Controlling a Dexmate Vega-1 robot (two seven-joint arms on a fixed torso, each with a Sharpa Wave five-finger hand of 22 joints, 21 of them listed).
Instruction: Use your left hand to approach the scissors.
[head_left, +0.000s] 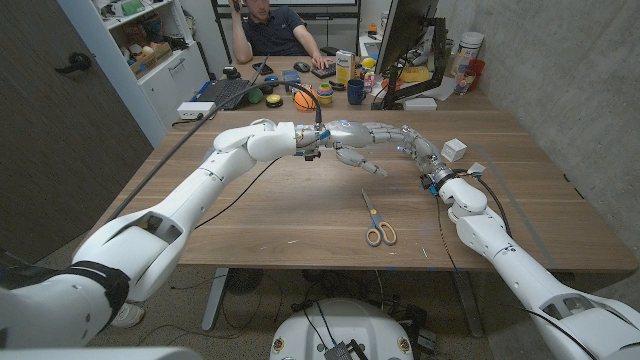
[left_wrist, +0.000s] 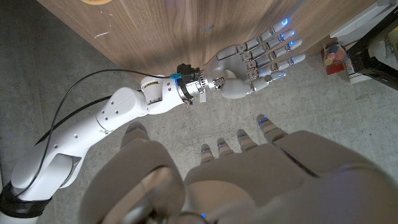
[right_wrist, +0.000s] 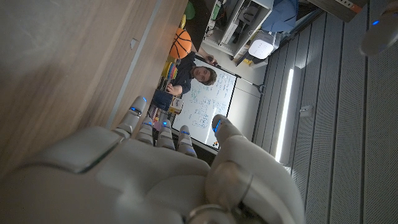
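The wooden table (head_left: 300, 215) carries everything. Over its middle the left arm (head_left: 190, 200) reaches in from seven o'clock, and the left hand (head_left: 355, 150) hangs above the wood with fingers spread, holding nothing. The right arm (head_left: 500, 245) comes in from five o'clock; the right hand (head_left: 412, 142) stands near the left one, just at its three o'clock, fingers straight and apart (the left wrist view shows it plainly (left_wrist: 258, 62)) — empty too. A person (head_left: 275, 25) sits behind the table at twelve o'clock. The scissors (head_left: 375, 220) lie flat on the table at six o'clock from the left hand — apart from it, handles toward the near edge. A small basketball (head_left: 305, 98) sits at the far edge.
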